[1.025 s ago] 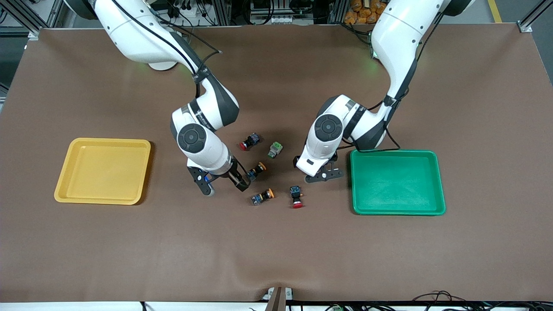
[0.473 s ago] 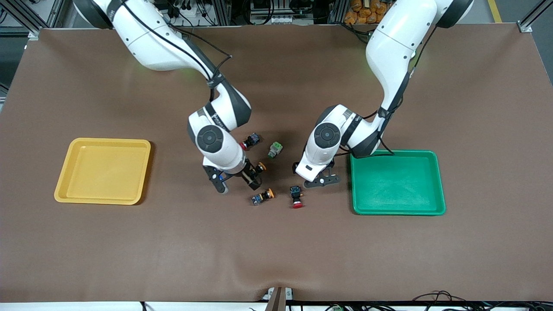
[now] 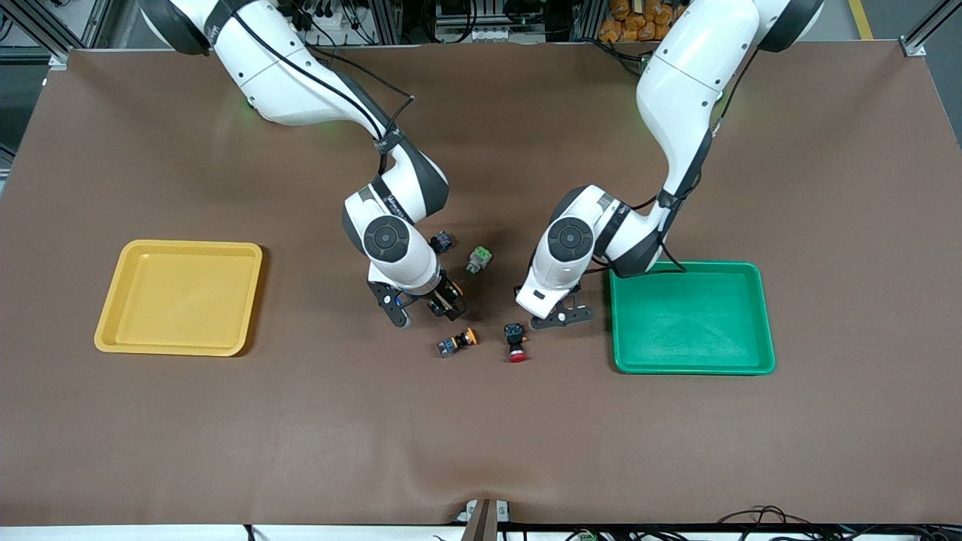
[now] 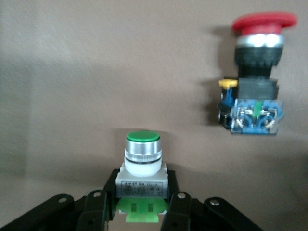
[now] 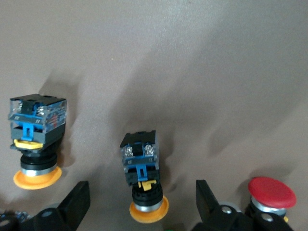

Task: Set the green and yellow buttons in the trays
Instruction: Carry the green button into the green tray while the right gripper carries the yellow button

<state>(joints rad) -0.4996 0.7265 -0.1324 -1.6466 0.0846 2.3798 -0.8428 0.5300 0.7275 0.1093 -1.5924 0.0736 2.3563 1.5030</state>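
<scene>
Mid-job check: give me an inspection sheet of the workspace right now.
Surface: brown mat, smooth at the camera-side edge.
Job's things: yellow tray and green tray hold no buttons; loose green button and free yellow button lie mid-table.
Clutter: two red buttons among them.
Tools: left tool shut on gripped green button; right tool open, straddling second yellow button.
Cables: black cables along both arms.
Surroundings: metal frame posts.

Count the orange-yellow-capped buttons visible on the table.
2. One yellow button sits inside the open right end effector; the other yellow button lies nearer the front camera, beside a red-capped switch. The arms may hide more.
</scene>
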